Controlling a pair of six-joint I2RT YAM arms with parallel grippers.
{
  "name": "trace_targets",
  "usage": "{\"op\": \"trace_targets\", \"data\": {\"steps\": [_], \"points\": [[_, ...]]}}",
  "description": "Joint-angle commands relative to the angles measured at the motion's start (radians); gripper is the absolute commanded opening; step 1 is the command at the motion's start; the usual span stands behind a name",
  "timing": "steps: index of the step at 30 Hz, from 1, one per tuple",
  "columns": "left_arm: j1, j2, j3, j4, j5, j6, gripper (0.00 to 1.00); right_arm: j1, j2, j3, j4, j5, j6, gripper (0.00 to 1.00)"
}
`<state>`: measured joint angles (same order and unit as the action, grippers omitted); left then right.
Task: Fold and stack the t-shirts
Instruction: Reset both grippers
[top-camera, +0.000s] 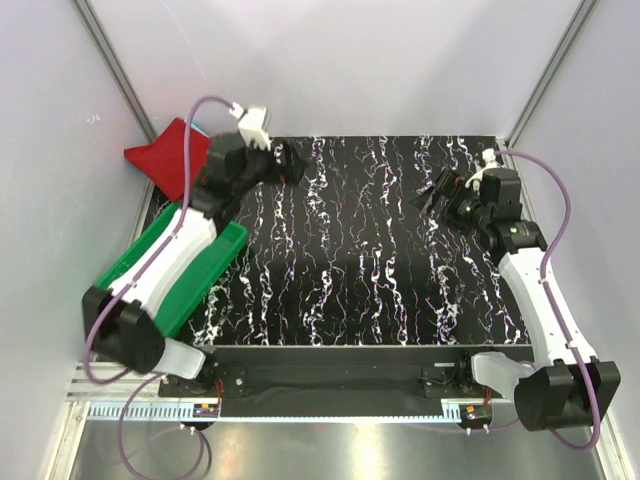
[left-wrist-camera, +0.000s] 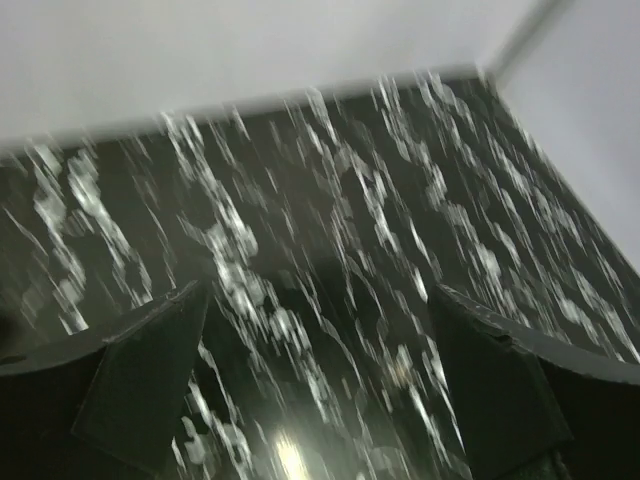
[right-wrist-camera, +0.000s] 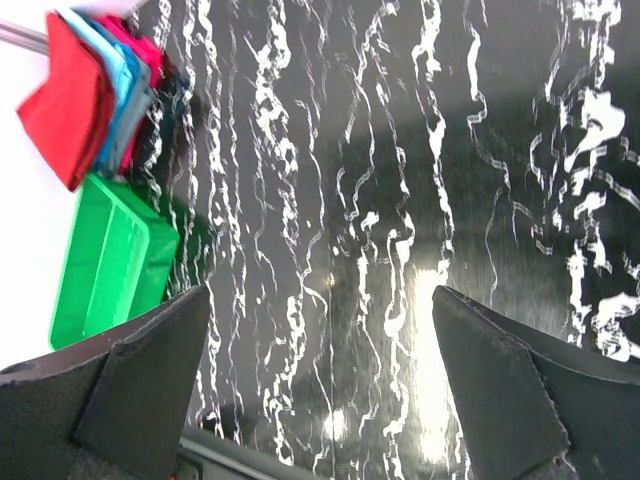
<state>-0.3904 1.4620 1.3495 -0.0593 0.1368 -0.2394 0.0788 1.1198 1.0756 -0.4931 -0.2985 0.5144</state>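
The t-shirts are seen folded and piled at the far left corner, just beyond the far end of the green tray (top-camera: 215, 262). A dark red shirt (right-wrist-camera: 62, 105) lies outermost, with a cyan-blue shirt (right-wrist-camera: 120, 78) layered against it and more red cloth behind. No loose or unfolded shirt is seen on the black marbled table (top-camera: 370, 280). The left gripper (top-camera: 287, 160) is held near the stack over the far left of the table, its jaws spread wide with nothing between them. The right gripper (top-camera: 437, 190) hangs well apart over the far right, equally wide open and empty. The stacking step is judged to be at its end, with the pile released. What is called for next is probably a clean withdrawal of the left arm without the stack being brushed; whether the pile needs squaring cannot be told.
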Motion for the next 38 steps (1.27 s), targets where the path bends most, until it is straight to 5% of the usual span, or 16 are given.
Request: {"op": "trace_targets", "data": {"steps": [1,7,14,38], "points": [[-0.053,-0.173,-0.139,-0.131,0.185,-0.068,0.99,0.004,-0.038,-0.039,-0.019,-0.027,0.019,1.0],[-0.091,-0.322,-0.262,-0.105,0.214,-0.043,0.99,0.006,-0.13,-0.069,-0.01,-0.033,0.006,1.0],[-0.096,-0.315,-0.262,-0.079,0.316,-0.086,0.99,0.006,-0.187,-0.086,0.014,-0.021,0.035,1.0],[-0.096,-0.381,-0.288,-0.048,0.305,-0.058,0.99,0.004,-0.249,-0.105,0.017,0.01,0.035,1.0]]}}
